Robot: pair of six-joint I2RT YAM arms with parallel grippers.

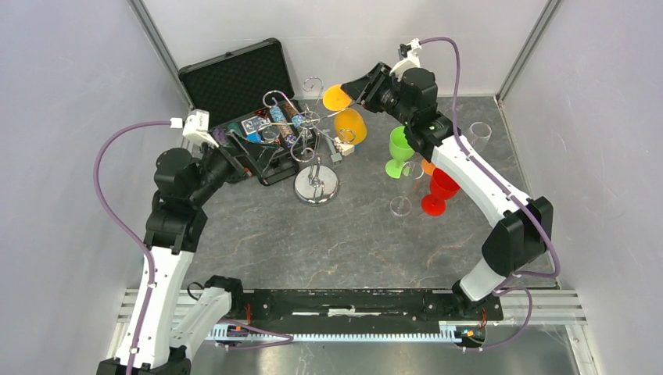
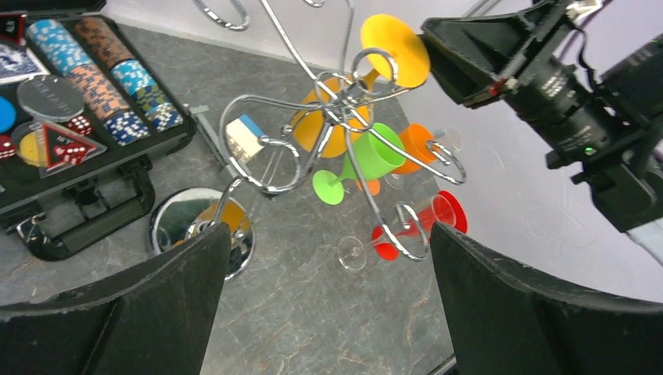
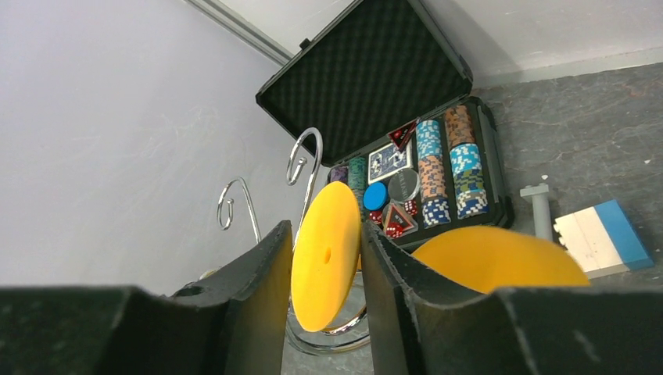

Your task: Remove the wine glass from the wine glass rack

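Right of the wine glass rack (image 1: pixel 316 187), I found the right pincer (image 3: pixel 324 234) straddling the foot of the hanging wine glass (image 1: pixel 350 123), grip unconfirmed, left pincer (image 2: pixel 330 230) gaping farther off.

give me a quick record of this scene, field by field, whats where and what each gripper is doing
target: yellow wine glass, tilted, stem hooked in the wine glass rack
right gripper: part open, astride the glass's foot disc
left gripper: open, empty, near the rack
off the rack: green glass and red glass, on the table right of the rack
behind the rack: open chip case
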